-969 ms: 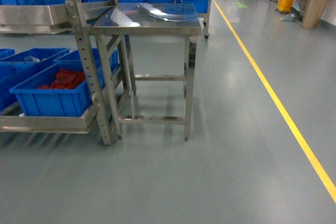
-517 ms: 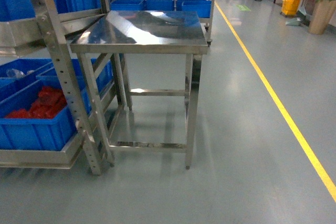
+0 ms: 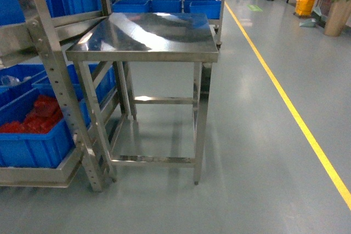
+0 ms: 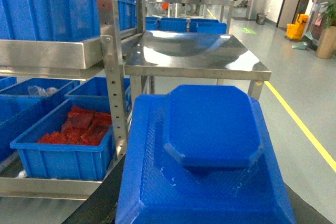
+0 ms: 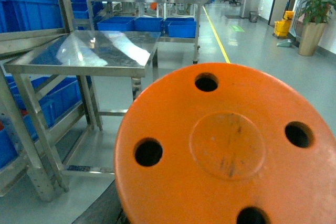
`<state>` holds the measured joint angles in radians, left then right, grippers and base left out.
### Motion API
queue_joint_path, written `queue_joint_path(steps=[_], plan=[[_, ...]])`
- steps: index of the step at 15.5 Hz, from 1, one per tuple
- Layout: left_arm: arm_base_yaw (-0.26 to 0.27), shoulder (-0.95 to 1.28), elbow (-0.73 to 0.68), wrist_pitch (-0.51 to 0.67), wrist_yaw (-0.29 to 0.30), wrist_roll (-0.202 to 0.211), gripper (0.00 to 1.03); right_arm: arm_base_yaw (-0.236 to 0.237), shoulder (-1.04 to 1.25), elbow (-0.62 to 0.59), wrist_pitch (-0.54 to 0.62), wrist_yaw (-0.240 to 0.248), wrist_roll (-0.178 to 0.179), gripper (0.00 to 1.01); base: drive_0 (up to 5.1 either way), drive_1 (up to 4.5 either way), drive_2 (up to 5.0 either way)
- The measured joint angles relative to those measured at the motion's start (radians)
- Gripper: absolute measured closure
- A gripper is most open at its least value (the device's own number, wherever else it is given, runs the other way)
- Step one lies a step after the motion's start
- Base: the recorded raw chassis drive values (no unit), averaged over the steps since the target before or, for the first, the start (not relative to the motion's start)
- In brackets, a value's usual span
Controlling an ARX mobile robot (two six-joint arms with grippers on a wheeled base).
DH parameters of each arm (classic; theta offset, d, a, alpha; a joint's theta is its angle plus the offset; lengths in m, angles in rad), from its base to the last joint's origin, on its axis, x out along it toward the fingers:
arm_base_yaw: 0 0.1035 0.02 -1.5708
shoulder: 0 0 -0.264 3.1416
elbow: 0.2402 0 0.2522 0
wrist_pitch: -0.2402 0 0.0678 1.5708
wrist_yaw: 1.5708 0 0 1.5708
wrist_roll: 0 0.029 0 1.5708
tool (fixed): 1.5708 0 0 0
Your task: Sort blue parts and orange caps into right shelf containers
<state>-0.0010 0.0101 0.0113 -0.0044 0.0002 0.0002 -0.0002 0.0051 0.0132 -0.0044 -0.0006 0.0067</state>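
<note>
A grey floor (image 3: 258, 152) fills most of the head view, crossed on the right by a yellow line (image 3: 299, 119) that runs from near to far. On the left stands a tall steel shelf rack (image 3: 55, 80) with perforated uprights, holding blue bins on its levels; the nearest low bin (image 3: 33, 146) contains a heap of red pieces (image 3: 35, 119). Just beside the rack, to its right, is a bare-topped stainless steel table (image 3: 148, 36), its shiny surface reflecting the lights above. Beyond the table, a second steel rack carries a row of blue bins (image 3: 167, 5). Far right, a potted plant (image 3: 340, 4) and a yellow mop bucket (image 3: 305, 1) sit near the wall. No arm or gripper shows in the head view. The left wrist camera is filled at the near edge by a blue part (image 4: 210, 156), a stepped blocky piece with an octagonal raised top, sitting right against the lens; the fingers around it are hidden, but the left gripper is closed on it. The right wrist camera is likewise filled by an orange cap (image 5: 226, 150), a round disc with holes around a central circle; the right gripper's jaws are out of sight too, but they are closed on the cap.
</note>
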Motion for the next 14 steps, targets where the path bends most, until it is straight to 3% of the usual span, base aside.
queue_joint_path(steps=[11, 14], plan=[[0.000, 0.000, 0.000, -0.002, -0.002, 0.000, 0.61, 0.000, 0.000, 0.000, -0.001, 0.000, 0.000, 0.57, 0.0, 4.30, -4.3], [0.000, 0.000, 0.000, 0.003, -0.001, 0.000, 0.61, 0.000, 0.000, 0.000, 0.001, 0.000, 0.000, 0.57, 0.0, 0.00, 0.0]])
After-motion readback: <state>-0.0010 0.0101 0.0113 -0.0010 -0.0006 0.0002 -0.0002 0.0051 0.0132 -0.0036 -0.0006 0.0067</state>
